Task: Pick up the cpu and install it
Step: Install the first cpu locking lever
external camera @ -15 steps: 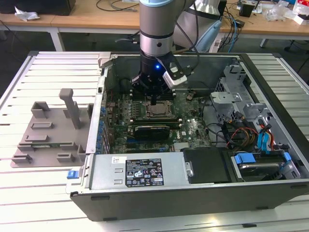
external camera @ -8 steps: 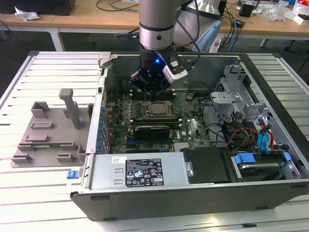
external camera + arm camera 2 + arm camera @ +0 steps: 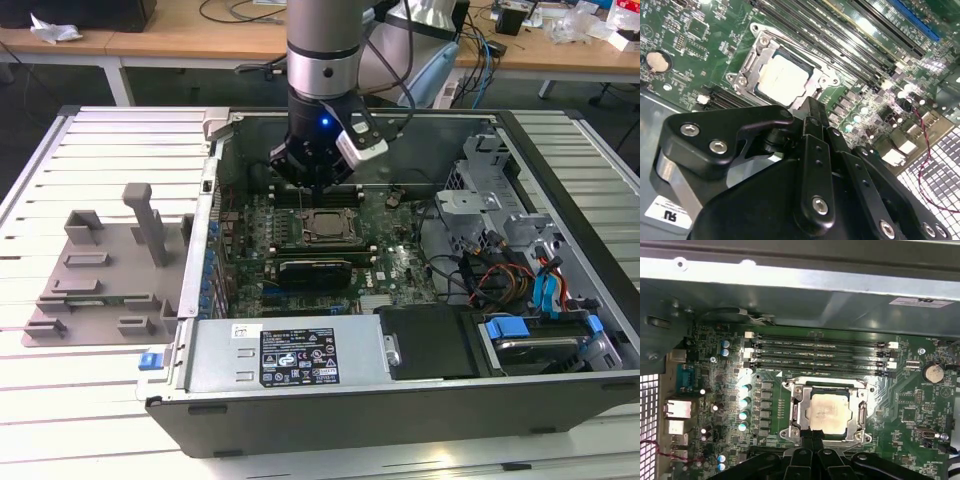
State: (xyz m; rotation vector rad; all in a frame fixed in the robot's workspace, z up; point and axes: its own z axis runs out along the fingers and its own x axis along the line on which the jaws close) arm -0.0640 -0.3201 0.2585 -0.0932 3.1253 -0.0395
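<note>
Exterior view first: the gripper (image 3: pixel 316 185) hangs low inside the open computer case (image 3: pixel 560 395), just above the far edge of the motherboard (image 3: pixel 400 262), next to the memory slots (image 3: pixel 300 196). The cpu (image 3: pixel 325 226) lies flat in its socket (image 3: pixel 306 241) near the middle of the board, silvery top up. In both wrist views the cpu (image 3: pixel 828 413) looks seated square within the metal frame, and the fingertips (image 3: pixel 811 436) sit pressed together at the frame's near edge, pinching nothing that I can see.

From where I stand, the worry is that closed tip. It is so near the socket frame (image 3: pixel 816 80) that a small downward or sideways drift could knock the frame or scrape the chip's lid, and if the chip is only resting there, a nudge could skew it across the contacts beneath. The memory slots just beside the socket leave little room for the finger linkages on that side. The red wire (image 3: pixel 932 137) near the rear ports is well apart and looks unlikely to snag.

As for writing, a white and black label (image 3: pixel 299 357) sits on the power supply at the case's near edge, and a white sticker (image 3: pixel 923 301) is on the case wall; neither is legible to me.
</note>
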